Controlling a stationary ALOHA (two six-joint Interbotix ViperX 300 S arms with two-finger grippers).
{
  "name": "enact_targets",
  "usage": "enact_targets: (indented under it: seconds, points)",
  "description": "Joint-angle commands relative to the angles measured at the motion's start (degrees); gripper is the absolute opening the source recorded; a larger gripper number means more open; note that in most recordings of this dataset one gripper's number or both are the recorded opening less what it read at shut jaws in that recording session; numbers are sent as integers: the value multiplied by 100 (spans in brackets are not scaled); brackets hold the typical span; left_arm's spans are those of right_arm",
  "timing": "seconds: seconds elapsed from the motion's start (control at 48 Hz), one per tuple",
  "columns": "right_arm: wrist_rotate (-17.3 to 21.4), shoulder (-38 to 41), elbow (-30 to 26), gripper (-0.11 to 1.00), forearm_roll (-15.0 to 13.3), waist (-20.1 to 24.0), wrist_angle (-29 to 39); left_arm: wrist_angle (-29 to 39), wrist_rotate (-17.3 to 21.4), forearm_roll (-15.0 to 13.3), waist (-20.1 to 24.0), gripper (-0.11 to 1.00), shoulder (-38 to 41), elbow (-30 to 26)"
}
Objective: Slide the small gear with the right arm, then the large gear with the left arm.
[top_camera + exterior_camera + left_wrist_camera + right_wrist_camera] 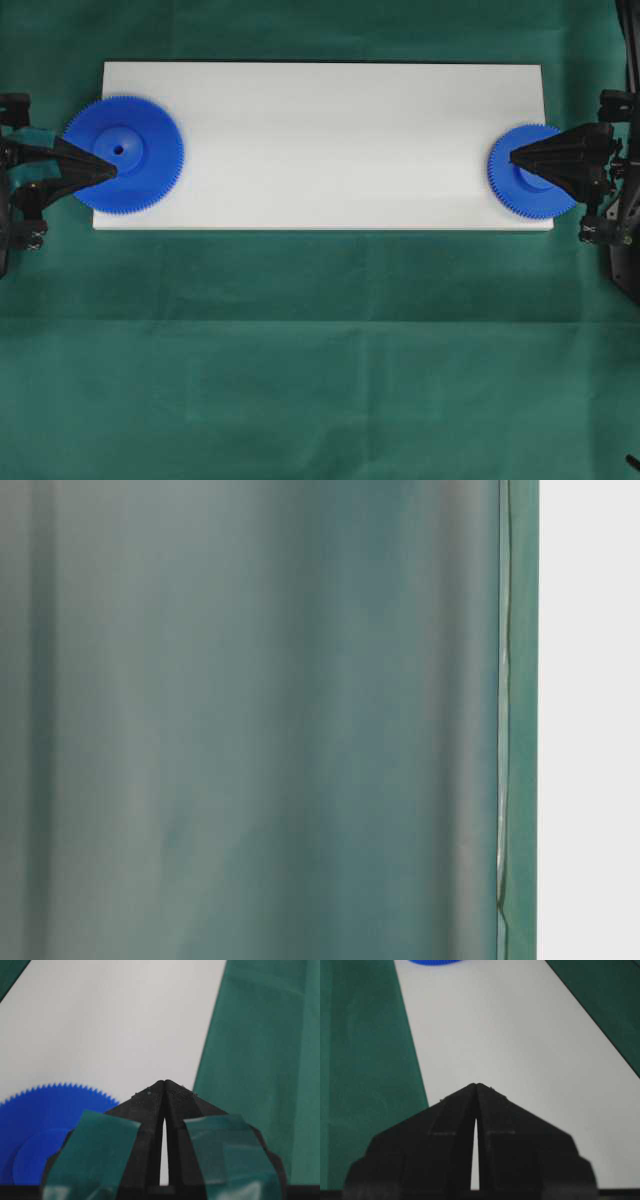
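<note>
Overhead view: two blue gears, small gear (pixel 530 172) and large gear (pixel 124 152).

Left arm's gripper (pixel 165 1085): matte black plastic, two wedge-shaped fingers (pixel 145 1110) tapering to a fine point, with a thin slit between them further back. A green tape patch (pixel 95 1155) sits behind the tip on each finger, edges slightly lifted. Small pale specks at the tips.

Right arm's gripper (pixel 476 1086): same black pointed wedge form, untaped; a shallow moulded step behind each finger (pixel 445 1130). Overhead, black brackets and cabling sit behind the fingers.
</note>
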Motion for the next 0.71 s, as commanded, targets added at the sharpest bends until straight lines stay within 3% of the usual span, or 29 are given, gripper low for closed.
enact_targets:
  seconds: [0.0,0.688]
  points:
    - [0,9,-62,50,-26,18,-62,-123,62,-9,-62,0,35,-53]
    - [0,9,79,50,-229,18,-88,-369,105,-9,-70,0,-466,431]
